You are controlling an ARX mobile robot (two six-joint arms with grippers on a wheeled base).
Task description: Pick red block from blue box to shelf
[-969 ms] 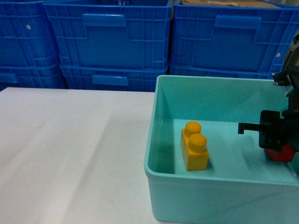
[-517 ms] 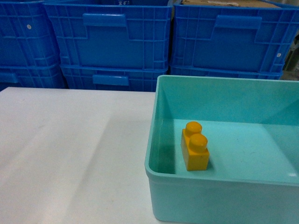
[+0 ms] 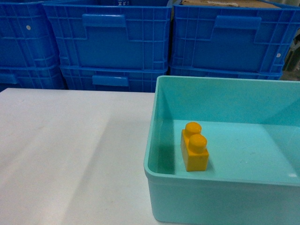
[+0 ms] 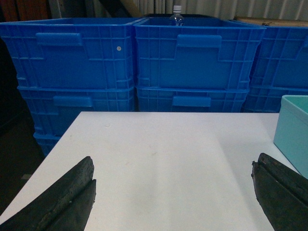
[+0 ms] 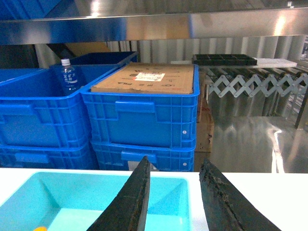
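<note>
The red block shows in no view. The blue box (image 3: 151,140), a pale turquoise tub, stands on the white table at the right of the head view, and neither gripper appears there. My right gripper (image 5: 173,161) hangs above the near end of the blue box (image 5: 110,174). Its fingers stand a narrow gap apart, and the tub and a strip of white table show between them; their lower parts are cut off by the frame edge. My left gripper (image 4: 174,161) is wide open over bare table, with a corner of the blue box (image 4: 293,130) to its right. A metal shelf (image 5: 168,26) runs across the top of the right wrist view.
A yellow-orange two-stud brick (image 3: 194,152) stands inside the tub near its left wall. Dark blue ribbed crates (image 3: 108,42) are stacked behind the table (image 3: 70,154). One crate holds a water bottle (image 5: 69,76), and another is covered by cardboard (image 5: 147,77).
Earlier my right gripper was down in the tub at the red block, at the right edge of the head view. Both have since left that view, and that floor spot is bare.
</note>
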